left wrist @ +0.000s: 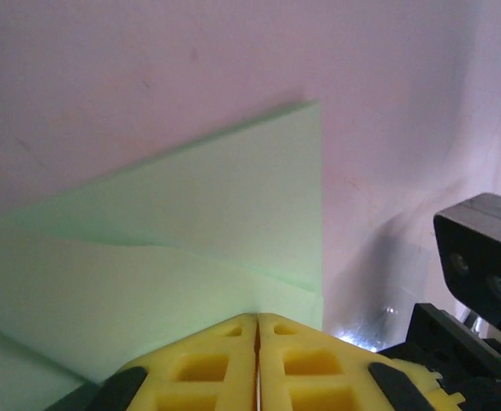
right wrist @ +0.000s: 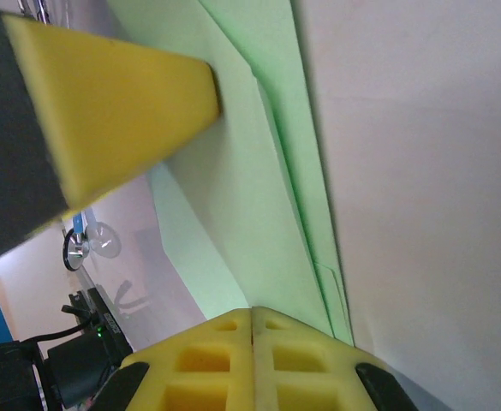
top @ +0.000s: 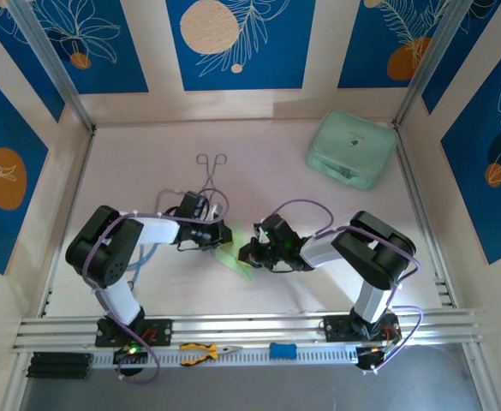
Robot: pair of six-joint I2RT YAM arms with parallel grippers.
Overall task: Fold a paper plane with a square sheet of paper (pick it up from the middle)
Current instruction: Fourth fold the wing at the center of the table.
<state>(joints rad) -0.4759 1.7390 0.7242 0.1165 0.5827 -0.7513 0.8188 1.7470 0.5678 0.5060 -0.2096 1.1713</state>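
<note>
The square sheet of paper (top: 235, 257) lies on the table between the two arms, light green and folded into a slim, pointed paper plane shape with layered flaps (left wrist: 190, 231) (right wrist: 259, 197). My left gripper (top: 222, 237) is shut, and its yellow tips (left wrist: 257, 317) rest on the paper's upper end. My right gripper (top: 247, 253) is shut too, its tips (right wrist: 252, 312) down on the paper near the long folded edge. In the right wrist view the left gripper's yellow finger (right wrist: 122, 103) presses on the same paper. The part of the paper under the tips is hidden.
A bulky mint-green case (top: 351, 149) sits at the back right. Metal tongs (top: 211, 171) lie just behind the left gripper. Yellow-handled pliers (top: 205, 351) and a small blue tool (top: 283, 350) lie on the front rail. Aluminium frame posts stand at the back corners.
</note>
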